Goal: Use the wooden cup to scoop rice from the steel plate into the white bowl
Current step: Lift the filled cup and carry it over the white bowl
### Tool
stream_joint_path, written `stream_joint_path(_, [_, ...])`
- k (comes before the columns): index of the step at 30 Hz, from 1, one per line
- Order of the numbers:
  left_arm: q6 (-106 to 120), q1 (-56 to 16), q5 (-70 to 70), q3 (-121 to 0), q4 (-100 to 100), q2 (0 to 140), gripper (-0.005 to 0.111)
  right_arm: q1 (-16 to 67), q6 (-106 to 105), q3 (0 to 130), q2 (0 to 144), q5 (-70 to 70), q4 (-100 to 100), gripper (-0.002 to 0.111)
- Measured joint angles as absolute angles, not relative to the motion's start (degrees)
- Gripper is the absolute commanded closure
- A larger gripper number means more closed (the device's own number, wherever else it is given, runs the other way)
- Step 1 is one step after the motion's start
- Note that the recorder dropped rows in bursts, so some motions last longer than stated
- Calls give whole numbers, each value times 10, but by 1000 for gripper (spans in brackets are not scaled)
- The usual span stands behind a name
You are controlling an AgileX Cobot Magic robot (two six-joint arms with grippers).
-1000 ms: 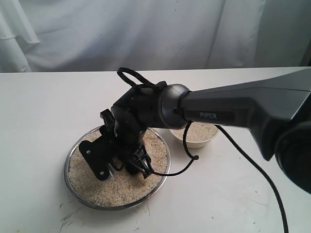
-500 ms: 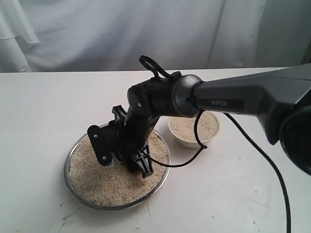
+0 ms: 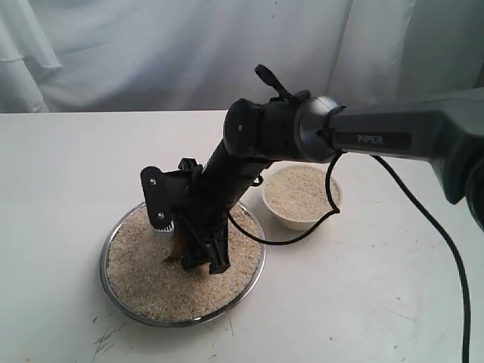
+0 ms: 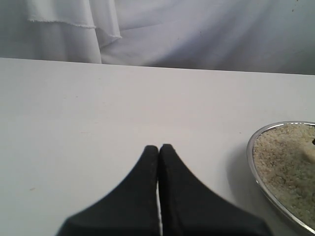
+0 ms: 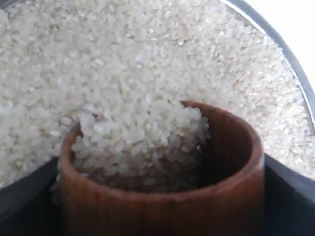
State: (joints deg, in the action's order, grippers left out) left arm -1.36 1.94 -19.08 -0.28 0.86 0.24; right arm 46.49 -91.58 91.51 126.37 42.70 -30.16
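Note:
The steel plate point(image 3: 255, 266) lies at the table's front, spread with rice point(image 3: 144, 276). My right gripper point(image 3: 189, 253) points down into it, shut on the wooden cup point(image 3: 175, 249), which is mostly hidden behind the fingers. In the right wrist view the wooden cup point(image 5: 162, 206) is tipped into the rice point(image 5: 98, 64), and grains are heaped inside its mouth. The white bowl point(image 3: 301, 198) sits just right of the plate with rice in it. My left gripper point(image 4: 159, 150) hovers over bare table, shut and holding nothing, with the steel plate point(image 4: 252, 162) off to one side.
A white cloth backdrop point(image 3: 189, 45) hangs behind the table. A black cable point(image 3: 423, 227) trails from the right arm across the tabletop on the right. White tabletop point(image 3: 60, 174) stretches out left of the plate.
The right arm has swung upright, uncovering more of the white bowl. The gripper has tilted, scooping the cup up through the rice.

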Motion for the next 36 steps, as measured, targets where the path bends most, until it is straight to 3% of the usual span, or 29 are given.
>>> stream_joint_path(15, [-14,19,-191,-3,9,2,107,380,-1014,915,1225,465,-547,108])
stream_joint_path(36, [-14,19,-191,-3,9,2,107,246,-983,911,1144,519,-394,108])
